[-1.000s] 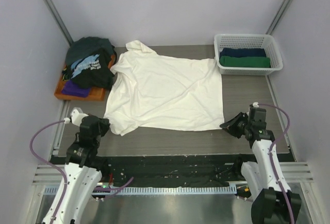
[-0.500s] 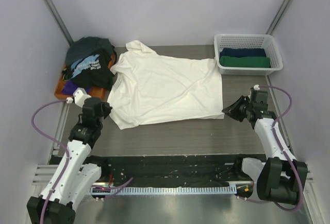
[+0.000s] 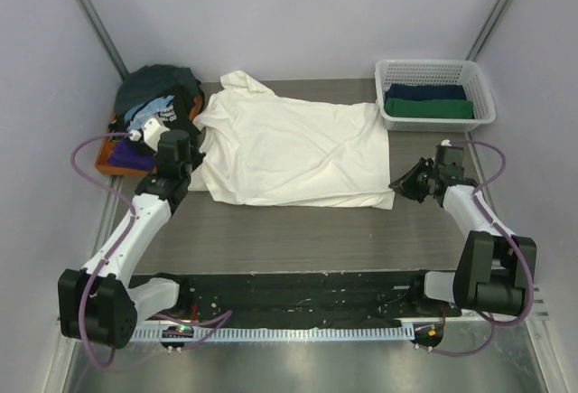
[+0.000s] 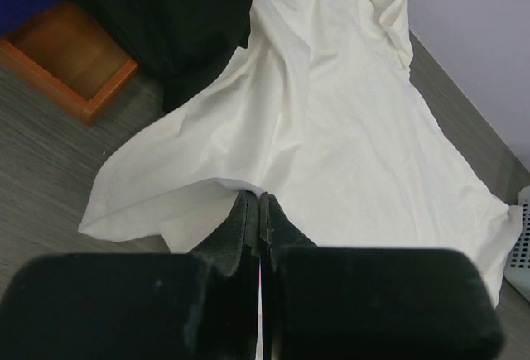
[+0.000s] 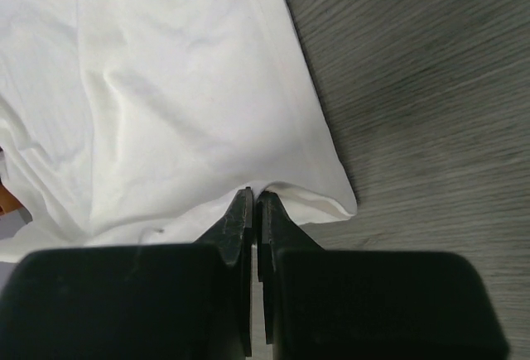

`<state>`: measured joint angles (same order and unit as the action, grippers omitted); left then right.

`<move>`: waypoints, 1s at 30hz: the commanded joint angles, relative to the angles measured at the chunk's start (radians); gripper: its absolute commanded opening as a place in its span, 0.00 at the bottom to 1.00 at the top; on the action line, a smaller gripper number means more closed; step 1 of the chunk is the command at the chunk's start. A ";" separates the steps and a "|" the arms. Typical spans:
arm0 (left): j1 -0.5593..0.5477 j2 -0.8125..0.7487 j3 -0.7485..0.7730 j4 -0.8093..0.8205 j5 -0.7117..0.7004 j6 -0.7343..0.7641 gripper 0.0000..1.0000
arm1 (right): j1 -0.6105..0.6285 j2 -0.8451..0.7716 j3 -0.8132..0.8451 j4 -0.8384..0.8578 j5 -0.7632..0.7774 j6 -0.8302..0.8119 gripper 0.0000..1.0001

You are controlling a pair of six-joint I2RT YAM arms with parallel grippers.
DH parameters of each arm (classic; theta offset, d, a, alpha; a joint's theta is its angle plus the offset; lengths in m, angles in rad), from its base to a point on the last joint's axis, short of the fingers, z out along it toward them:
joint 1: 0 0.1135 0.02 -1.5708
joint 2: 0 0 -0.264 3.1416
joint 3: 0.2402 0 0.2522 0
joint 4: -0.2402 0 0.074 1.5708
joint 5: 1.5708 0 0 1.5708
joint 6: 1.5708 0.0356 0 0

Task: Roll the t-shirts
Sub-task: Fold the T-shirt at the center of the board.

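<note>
A cream-white t-shirt (image 3: 293, 151) lies spread on the table, its near edge folded back over itself. My left gripper (image 3: 191, 173) is shut on the shirt's near left edge; the pinched fold shows in the left wrist view (image 4: 258, 196). My right gripper (image 3: 399, 185) is shut on the shirt's near right corner, also shown in the right wrist view (image 5: 255, 194). A heap of other t-shirts (image 3: 158, 113), black with pale-blue lettering, dark teal and purple, lies at the far left. No red print shows on the cream-white shirt.
The heap of shirts rests on an orange tray (image 3: 122, 163) at the far left. A white lattice basket (image 3: 433, 75) at the far right holds rolled dark blue and green cloth. Bare grey table (image 3: 298, 239) lies between the shirt and the arm bases.
Both grippers have moved away from the arm bases, carrying the shirt's near edge with them. The edge now lies folded over the shirt, which looks shorter front to back.
</note>
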<state>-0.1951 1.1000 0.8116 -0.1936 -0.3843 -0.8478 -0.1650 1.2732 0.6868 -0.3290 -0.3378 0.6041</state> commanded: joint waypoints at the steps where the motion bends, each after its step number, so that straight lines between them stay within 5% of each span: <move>1: -0.001 0.067 0.072 0.080 -0.018 0.029 0.00 | 0.005 0.023 0.068 0.091 0.039 0.023 0.01; 30: -0.001 0.363 0.330 0.117 -0.064 0.133 0.00 | 0.021 0.262 0.212 0.199 0.123 0.080 0.01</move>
<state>-0.1951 1.4525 1.0874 -0.1234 -0.4244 -0.7475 -0.1459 1.5158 0.8486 -0.1837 -0.2554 0.6792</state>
